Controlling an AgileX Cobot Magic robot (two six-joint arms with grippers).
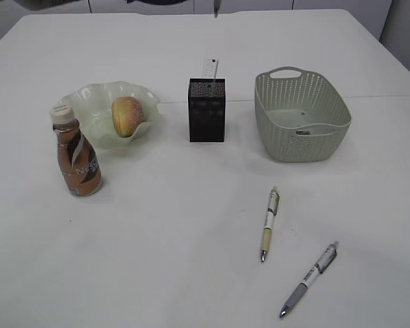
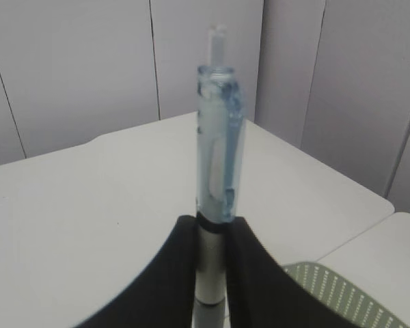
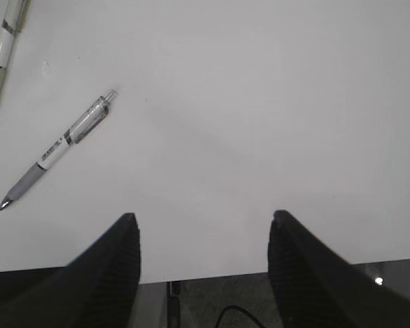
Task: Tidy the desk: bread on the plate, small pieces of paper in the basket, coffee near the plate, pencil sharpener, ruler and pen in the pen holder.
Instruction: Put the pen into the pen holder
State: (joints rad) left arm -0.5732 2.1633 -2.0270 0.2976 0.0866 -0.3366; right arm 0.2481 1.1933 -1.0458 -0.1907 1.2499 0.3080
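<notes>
So right now my left gripper point(image 2: 210, 273) is clamped on a pen with a clear pale-blue top point(image 2: 219, 143), holding it upright with the clicker end pointing up; the black fingers point(image 2: 171, 273) pinch its white barrel from both sides. Behind it in that wrist view I just see the white desk point(image 2: 89, 205), and a corner of the grey-green basket point(image 2: 342, 294) peeks in at the lower right.

My right gripper point(image 3: 203, 266) has its jaws standing wide apart with nothing between them, hanging over the near edge of the desk. Off to its left lies a grey-grip pen point(image 3: 58, 149) flat on the tabletop, and the pale green pen point(image 3: 3, 48) pokes in at the top left corner.

From the exterior view: the bread point(image 1: 126, 116) sits in the plate point(image 1: 96, 96), and the coffee point(image 1: 76, 158) stands upright just in front of the plate on its left side. The pen holder point(image 1: 206, 111) is in the middle between plate and basket, with the ruler point(image 1: 210, 68) sticking up out of it. The basket point(image 1: 301, 116) is to the right, something small and dark on its floor that I can't make out. The two loose pens lie in front of the basket, apart from each other, tips toward the near edge.
</notes>
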